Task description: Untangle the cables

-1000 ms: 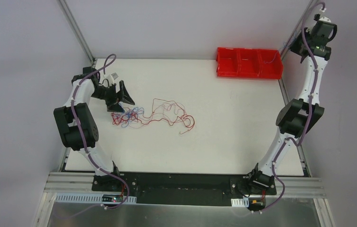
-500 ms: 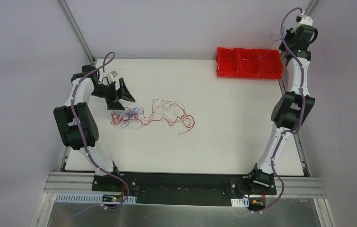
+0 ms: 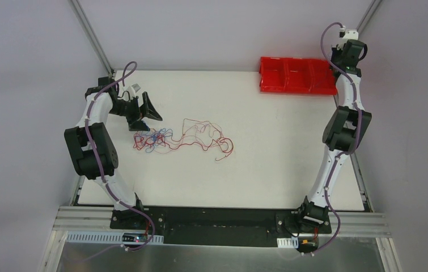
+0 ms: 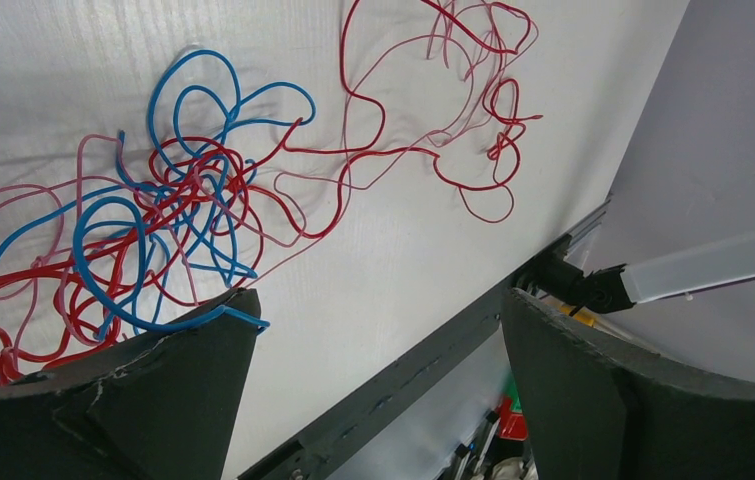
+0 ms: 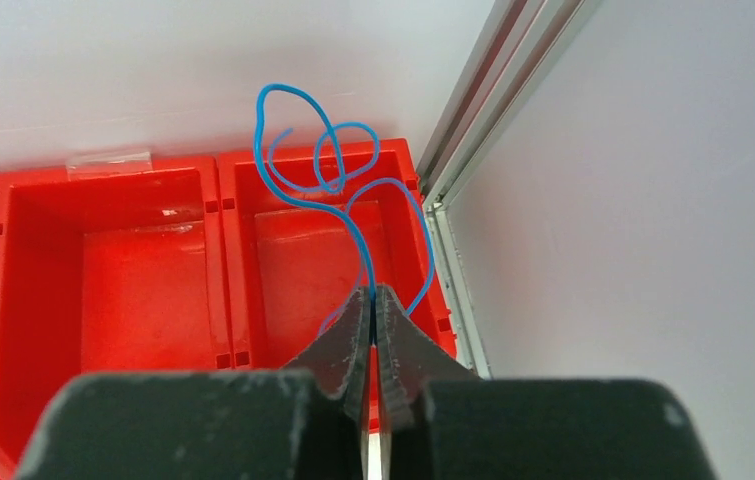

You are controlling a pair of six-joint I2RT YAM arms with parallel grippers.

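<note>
The right fingers [image 5: 351,345] pinch shut on one blue cable [image 5: 338,150] above the end compartment of the red bin [image 5: 103,290], likely to drop it in. Well apart from the bin, the left fingers [image 4: 143,400] gape wide, empty, beside the tangled cables [image 4: 173,200] on the table [image 3: 257,164].

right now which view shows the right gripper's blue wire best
Right wrist: the blue wire loops clearly from the shut right gripper. Top external is too far to resolve it; left wrist misses it.

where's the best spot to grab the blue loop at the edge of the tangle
Pinch the blue loop at its outer arc, which lies alone, apart from the red wires. Come from above, left fingers either side of the strand.
</note>
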